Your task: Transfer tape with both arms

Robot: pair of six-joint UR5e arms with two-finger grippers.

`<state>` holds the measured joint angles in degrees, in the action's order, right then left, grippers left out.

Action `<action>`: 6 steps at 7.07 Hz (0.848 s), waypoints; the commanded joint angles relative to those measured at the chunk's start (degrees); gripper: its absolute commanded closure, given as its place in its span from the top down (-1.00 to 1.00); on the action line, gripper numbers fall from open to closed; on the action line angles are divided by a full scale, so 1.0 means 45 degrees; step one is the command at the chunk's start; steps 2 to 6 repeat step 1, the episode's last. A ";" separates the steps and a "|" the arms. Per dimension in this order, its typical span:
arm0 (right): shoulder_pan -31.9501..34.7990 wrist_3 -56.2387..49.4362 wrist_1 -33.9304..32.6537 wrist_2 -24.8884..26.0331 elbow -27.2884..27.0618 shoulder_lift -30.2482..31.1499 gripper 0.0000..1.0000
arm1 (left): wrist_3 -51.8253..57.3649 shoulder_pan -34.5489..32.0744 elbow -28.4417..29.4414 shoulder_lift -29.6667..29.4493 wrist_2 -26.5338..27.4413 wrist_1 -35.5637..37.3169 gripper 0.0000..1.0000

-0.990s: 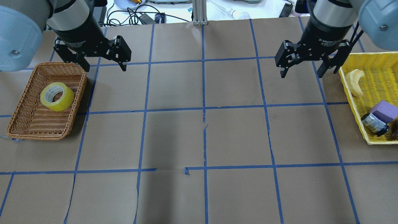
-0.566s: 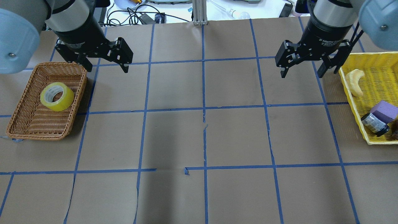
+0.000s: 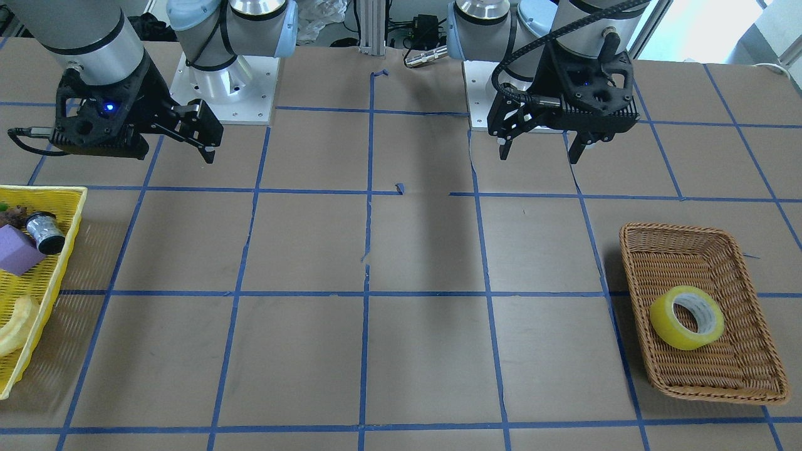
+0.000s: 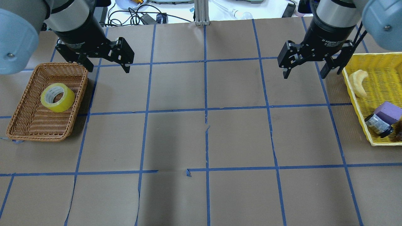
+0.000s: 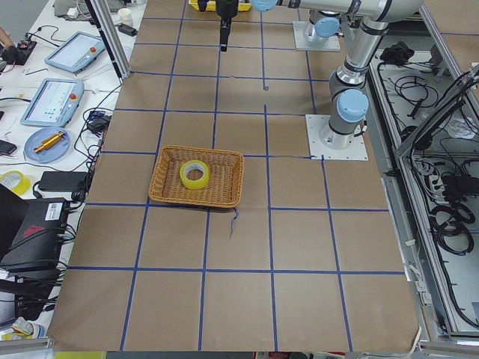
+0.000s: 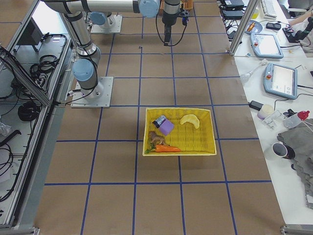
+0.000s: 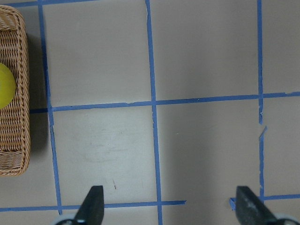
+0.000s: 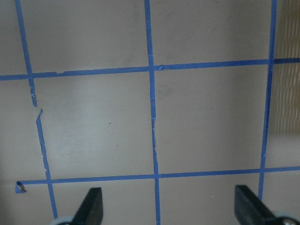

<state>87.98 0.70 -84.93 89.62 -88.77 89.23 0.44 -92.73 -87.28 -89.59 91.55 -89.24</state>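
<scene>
The yellow tape (image 4: 58, 97) lies flat in a brown wicker basket (image 4: 37, 137) at the table's left. It also shows in the front view (image 3: 686, 317), in the left side view (image 5: 194, 174), and as a sliver at the edge of the left wrist view (image 7: 4, 86). My left gripper (image 4: 107, 67) is open and empty. It hovers just beyond the basket's far right corner, apart from the tape. My right gripper (image 4: 304, 74) is open and empty above the table, beside the yellow basket. Both wrist views show spread fingertips (image 7: 93, 206) (image 8: 93, 206) over bare paper.
A yellow plastic basket (image 4: 358, 103) at the right edge holds a banana-like piece (image 4: 359, 82), a purple block (image 4: 388, 112) and a small silver-and-black cylinder roll (image 4: 377, 124). Brown paper with blue tape grid lines (image 4: 205, 110) covers the table. Cables and devices lie beyond the far edge.
My left gripper has shifted very slightly to the right and nearer. The right gripper, the tape and the baskets have not moved.
</scene>
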 commanded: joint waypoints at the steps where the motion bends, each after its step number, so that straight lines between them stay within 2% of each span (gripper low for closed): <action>1: 0.0000 0.0000 0.0005 0.0005 0.0000 0.0015 1.00 | 0.0001 0.0001 0.0000 0.0006 -0.0033 0.0007 1.00; 6: 0.0000 0.0000 0.0005 0.0005 0.0000 0.0015 1.00 | 0.0001 0.0001 0.0000 0.0006 -0.0033 0.0007 1.00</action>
